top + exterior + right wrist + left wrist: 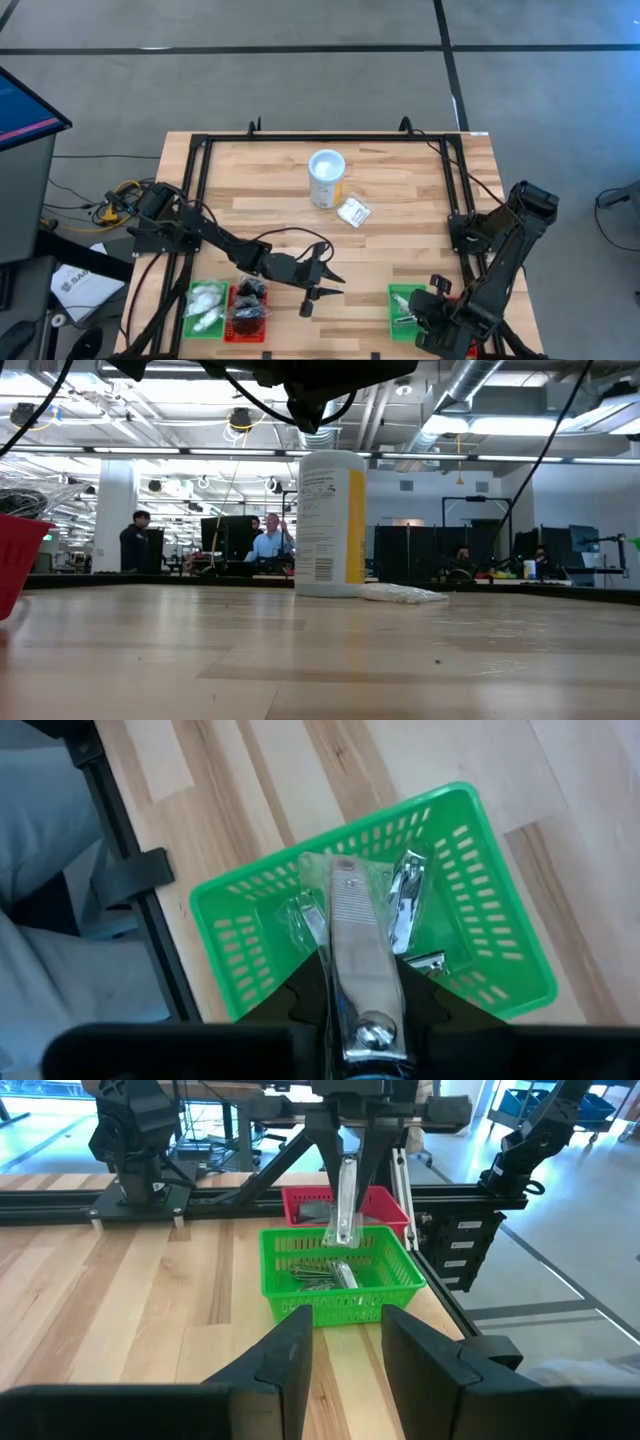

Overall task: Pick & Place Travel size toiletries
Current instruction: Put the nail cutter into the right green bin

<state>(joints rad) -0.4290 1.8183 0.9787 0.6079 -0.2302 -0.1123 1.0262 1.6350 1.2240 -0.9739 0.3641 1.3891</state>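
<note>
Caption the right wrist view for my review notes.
Right gripper holds a clear-wrapped nail clipper above the green basket of clippers.

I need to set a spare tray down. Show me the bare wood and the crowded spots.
Free: the wide stretch between the white tub and the left frame rail, and the wood between the packet and the right-hand green basket. Crowded: the near edge, where the left gripper hovers beside the left green tray and red tray, and the right gripper holds a nail clipper over its basket.
</note>
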